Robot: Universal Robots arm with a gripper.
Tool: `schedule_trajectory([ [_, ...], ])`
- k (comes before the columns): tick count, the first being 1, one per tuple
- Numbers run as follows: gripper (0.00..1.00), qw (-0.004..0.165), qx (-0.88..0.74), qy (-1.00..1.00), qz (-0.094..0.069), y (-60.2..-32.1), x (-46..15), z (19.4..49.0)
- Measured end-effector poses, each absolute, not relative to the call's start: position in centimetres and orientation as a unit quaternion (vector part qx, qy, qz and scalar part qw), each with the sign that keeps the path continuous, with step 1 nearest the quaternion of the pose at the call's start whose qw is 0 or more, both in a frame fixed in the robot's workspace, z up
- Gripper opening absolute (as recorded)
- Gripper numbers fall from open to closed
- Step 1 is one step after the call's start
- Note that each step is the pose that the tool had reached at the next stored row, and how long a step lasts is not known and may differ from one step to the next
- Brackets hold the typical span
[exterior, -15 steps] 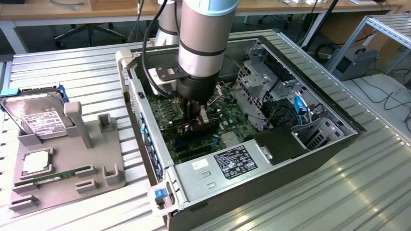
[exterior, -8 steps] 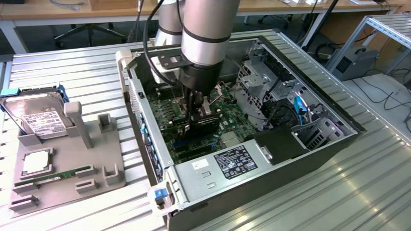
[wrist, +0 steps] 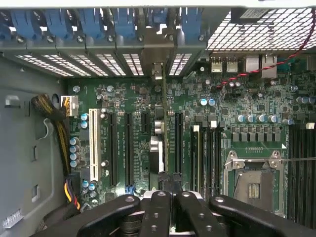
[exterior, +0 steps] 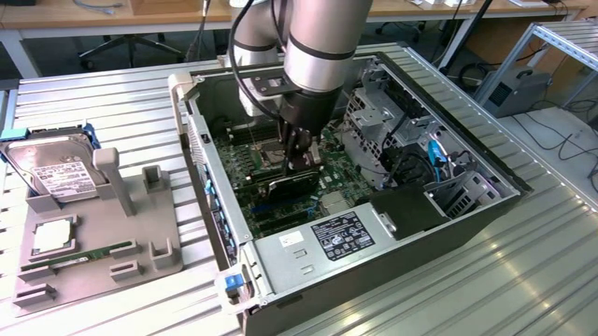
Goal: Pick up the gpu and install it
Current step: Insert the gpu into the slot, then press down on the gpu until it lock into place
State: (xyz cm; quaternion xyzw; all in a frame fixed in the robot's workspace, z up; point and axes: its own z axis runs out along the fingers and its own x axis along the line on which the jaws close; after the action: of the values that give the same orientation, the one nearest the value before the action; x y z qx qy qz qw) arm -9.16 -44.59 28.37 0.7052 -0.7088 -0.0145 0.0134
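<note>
Clearly, in the exterior view, my arm reached down into the open computer case (exterior: 449,231), which lay on its side on the ribbed metal table (exterior: 523,280). My gripper (exterior: 301,155) was low over the green motherboard (exterior: 245,162), and its fingers were together, clamped on the gpu (exterior: 290,183), a dark flat card that stood on its edge just under them, near the middle of the board. At the exterior view's left, well apart from the case, a grey holder (exterior: 112,245) stood on the table; a silver hard drive (exterior: 54,171) with a white label leaned in it, and a narrow green RAM stick (exterior: 80,255) lay flat on it. The power supply (exterior: 341,236) with its label sat in the case at the near end. In the wrist view, I looked along the card from above: the gpu (wrist: 164,133) appeared as a thin edge running away from my gripper (wrist: 170,190) toward the slot brackets with blue clips (wrist: 89,24). My black fingers (wrist: 157,210) pressed on both sides of this edge. The card stood between long black expansion slots, beside a white slot (wrist: 93,143), and the empty CPU socket (wrist: 254,185) was near it on the other side.
</note>
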Motion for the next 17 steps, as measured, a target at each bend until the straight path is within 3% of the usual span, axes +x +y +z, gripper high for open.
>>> schedule_trajectory([
  [17,0.11,0.014,0.705,-0.709,-0.015,-44.59,-9.64,28.32],
])
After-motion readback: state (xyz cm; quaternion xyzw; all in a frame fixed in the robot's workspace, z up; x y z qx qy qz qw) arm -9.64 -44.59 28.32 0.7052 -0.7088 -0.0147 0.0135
